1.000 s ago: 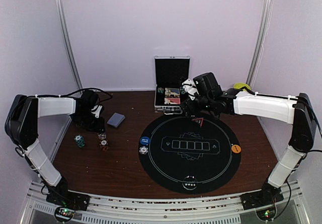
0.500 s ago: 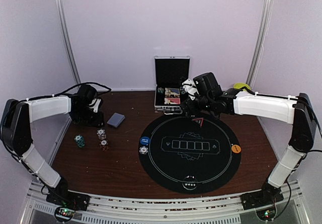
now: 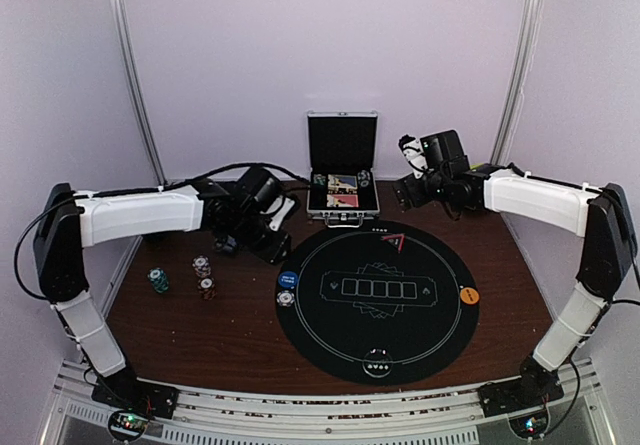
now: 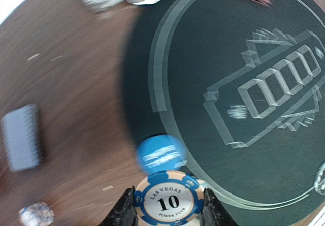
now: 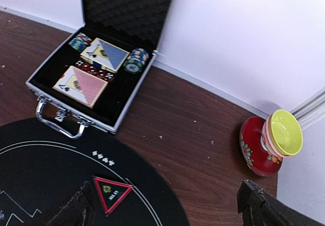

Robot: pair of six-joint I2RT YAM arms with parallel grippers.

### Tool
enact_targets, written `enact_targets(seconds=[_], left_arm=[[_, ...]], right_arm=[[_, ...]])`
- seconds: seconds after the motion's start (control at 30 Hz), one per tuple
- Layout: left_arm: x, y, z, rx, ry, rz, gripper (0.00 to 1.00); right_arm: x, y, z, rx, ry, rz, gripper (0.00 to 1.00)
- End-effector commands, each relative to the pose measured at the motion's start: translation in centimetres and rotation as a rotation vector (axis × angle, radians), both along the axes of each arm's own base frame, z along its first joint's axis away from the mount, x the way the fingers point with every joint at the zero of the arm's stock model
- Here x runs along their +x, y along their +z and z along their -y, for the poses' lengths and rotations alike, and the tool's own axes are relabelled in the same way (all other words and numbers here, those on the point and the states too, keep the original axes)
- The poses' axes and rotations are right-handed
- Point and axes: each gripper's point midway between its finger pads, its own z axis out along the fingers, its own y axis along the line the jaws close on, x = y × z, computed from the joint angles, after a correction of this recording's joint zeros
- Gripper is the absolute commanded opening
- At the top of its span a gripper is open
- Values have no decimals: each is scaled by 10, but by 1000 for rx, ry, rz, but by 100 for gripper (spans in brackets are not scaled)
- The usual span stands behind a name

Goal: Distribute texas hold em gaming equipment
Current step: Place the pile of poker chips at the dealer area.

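Observation:
A blue-and-white poker chip marked 10 (image 4: 169, 200) sits between the fingers of my left gripper (image 4: 169, 205), which is shut on it. That gripper (image 3: 272, 249) hangs at the left rim of the round black mat (image 3: 400, 325), just above a blue button (image 4: 160, 154). A grey-blue deck of cards (image 4: 21, 137) lies on the wood to its left. Teal chips (image 3: 158, 280) and two small chip stacks (image 3: 204, 275) stand farther left. An orange button (image 3: 468, 294) rests on the mat's right side. My right gripper (image 5: 165, 211) is open and holds nothing, over the mat's far edge.
The silver case (image 5: 134, 91) stands open at the back with card decks and chips inside. A yellow-green cup on a red dish lies by the back wall on the right. A red-edged triangle marker (image 5: 110, 193) sits on the mat's far edge.
My left arm has swung right from the chip stacks to the mat's left rim, carrying the chip. My right arm has drawn back to the right, away from the case front.

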Motion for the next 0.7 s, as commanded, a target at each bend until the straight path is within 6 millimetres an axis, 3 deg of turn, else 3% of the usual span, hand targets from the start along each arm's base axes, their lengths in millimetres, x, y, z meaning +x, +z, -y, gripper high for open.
enact_targets(seconds=[0.0, 0.13, 0.3, 0.53, 0.67], left_arm=[[-26, -10, 64, 2, -106, 1, 26], [-64, -21, 127, 21, -254, -4, 26], [-103, -31, 183, 6, -395, -6, 26], [-146, -44, 234, -15, -541, -6, 26], [-165, -51, 252, -23, -596, -12, 26]], right_arm=[[10, 18, 37, 76, -79, 25, 100], [15, 16, 52, 88, -110, 22, 100], [18, 11, 61, 90, -128, 11, 100], [19, 9, 64, 94, -130, 4, 100], [19, 8, 63, 96, -123, 1, 100]])
